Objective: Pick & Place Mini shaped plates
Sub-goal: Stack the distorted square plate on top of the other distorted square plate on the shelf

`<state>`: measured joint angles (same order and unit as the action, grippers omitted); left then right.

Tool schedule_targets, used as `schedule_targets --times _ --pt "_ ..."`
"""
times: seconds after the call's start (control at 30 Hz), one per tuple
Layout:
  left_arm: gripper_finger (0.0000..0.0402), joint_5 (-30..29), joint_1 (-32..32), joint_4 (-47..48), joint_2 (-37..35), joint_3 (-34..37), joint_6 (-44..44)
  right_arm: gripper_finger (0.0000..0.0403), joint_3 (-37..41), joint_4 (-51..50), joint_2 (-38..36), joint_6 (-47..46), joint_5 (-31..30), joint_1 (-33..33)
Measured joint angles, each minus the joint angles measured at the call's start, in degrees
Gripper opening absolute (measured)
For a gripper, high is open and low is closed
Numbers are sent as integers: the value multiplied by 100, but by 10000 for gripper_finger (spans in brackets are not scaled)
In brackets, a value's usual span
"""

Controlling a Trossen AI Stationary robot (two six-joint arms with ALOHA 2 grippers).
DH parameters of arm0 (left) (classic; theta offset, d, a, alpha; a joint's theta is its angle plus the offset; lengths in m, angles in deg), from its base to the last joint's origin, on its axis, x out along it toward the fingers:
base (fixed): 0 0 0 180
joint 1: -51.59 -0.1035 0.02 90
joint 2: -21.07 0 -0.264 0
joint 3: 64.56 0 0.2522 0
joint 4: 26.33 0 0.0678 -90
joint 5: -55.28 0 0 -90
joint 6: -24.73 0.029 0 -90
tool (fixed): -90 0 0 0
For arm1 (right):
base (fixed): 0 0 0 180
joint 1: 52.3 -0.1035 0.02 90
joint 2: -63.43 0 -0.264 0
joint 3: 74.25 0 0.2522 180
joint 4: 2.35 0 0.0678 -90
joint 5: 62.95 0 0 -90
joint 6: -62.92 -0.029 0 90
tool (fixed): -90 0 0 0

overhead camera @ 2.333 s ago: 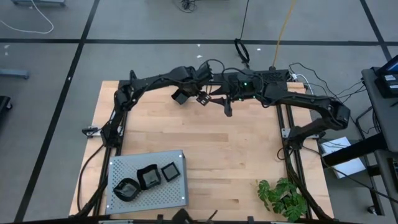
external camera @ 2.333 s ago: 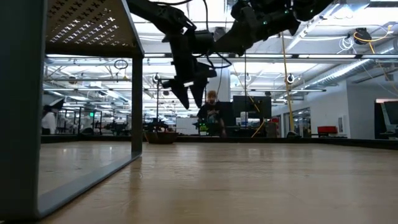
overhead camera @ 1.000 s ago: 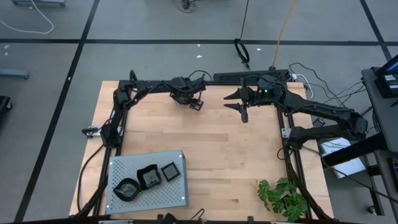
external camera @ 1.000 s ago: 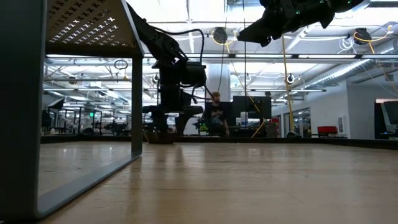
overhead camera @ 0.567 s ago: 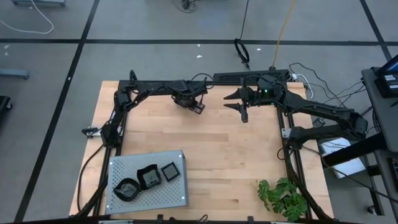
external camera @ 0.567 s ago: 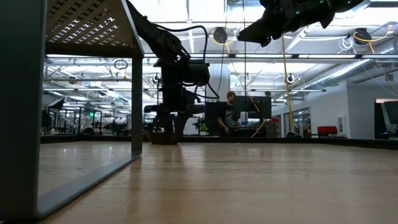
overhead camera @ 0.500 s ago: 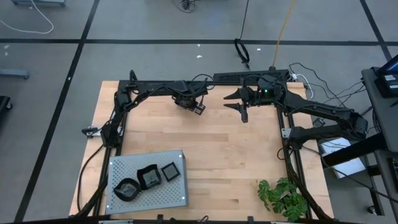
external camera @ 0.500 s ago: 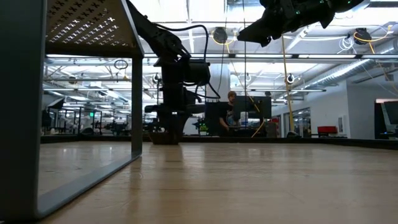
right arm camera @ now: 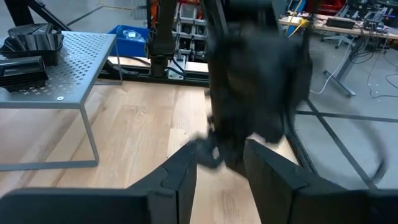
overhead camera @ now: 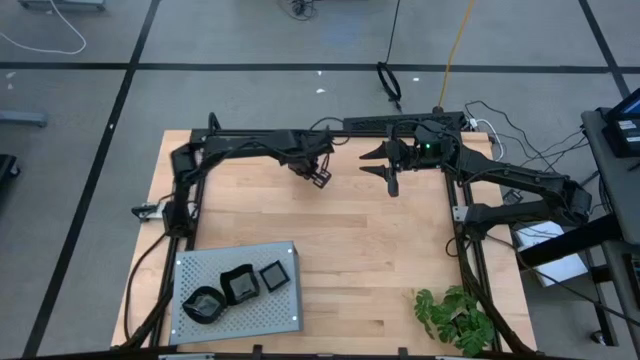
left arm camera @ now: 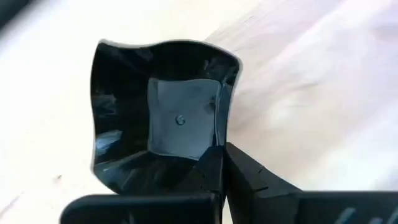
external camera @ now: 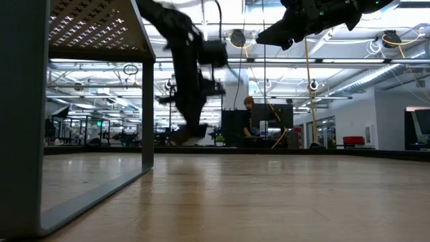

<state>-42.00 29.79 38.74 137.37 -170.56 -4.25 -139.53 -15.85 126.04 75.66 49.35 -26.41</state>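
A glossy black square mini plate (left arm camera: 163, 118) with a wavy rim hangs over the table's far middle, and my left gripper (overhead camera: 318, 176) is shut on it. In the low view that gripper (external camera: 187, 132) shows blurred, above the tabletop. My right gripper (overhead camera: 384, 172) waits raised and open to the right of it, its fingers (right arm camera: 180, 169) apart with nothing between them. Three more black plates (overhead camera: 238, 286) rest on the grey perforated tray (overhead camera: 255, 312) at the near left. My left gripper holds the square plate by one side wall (left arm camera: 219, 134), near a corner, with one finger inside the dish and one finger (left arm camera: 252, 180) outside. The fingers come from above, pointing steeply down. The plate hangs tilted, clear of the table.
The tray stands on legs, seen from below in the low view (external camera: 94, 30) and off to the side in the right wrist view (right arm camera: 68, 59). A green plant (overhead camera: 455, 315) sits at the near right corner. Bare wood (overhead camera: 370, 260) spans the table's middle.
My left gripper stood spread on the table at the far middle. It has shut on the square plate and risen, going a little toward the table's right edge. The plate has been lifted clear of the table.
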Motion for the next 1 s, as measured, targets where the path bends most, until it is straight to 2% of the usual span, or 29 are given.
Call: schedule_targets --times 0.3,0.43,0.57,0.7,0.8,0.93,1.0 --pt "5 -70 819 689 -2199 0 128 126 0 129 0 13 -19 2" --pt "3 -79 1600 1232 -3204 0 -123 126 0 146 0 34 -23 2" --pt "3 -254 2672 1834 -3900 -7 -931 126 0 207 0 10 -24 2" --pt "2 -337 3855 2412 -4211 -7 -2392 126 0 213 0 -105 -39 2" --pt "2 -448 4753 2513 -4208 -7 -3070 126 0 215 0 -141 -406 2" --pt "2 -356 5537 2455 -4105 -7 -4057 126 0 216 0 -183 -867 4" --pt "2 -291 5838 2448 -4027 -4 -4613 126 0 221 0 -238 -897 7"
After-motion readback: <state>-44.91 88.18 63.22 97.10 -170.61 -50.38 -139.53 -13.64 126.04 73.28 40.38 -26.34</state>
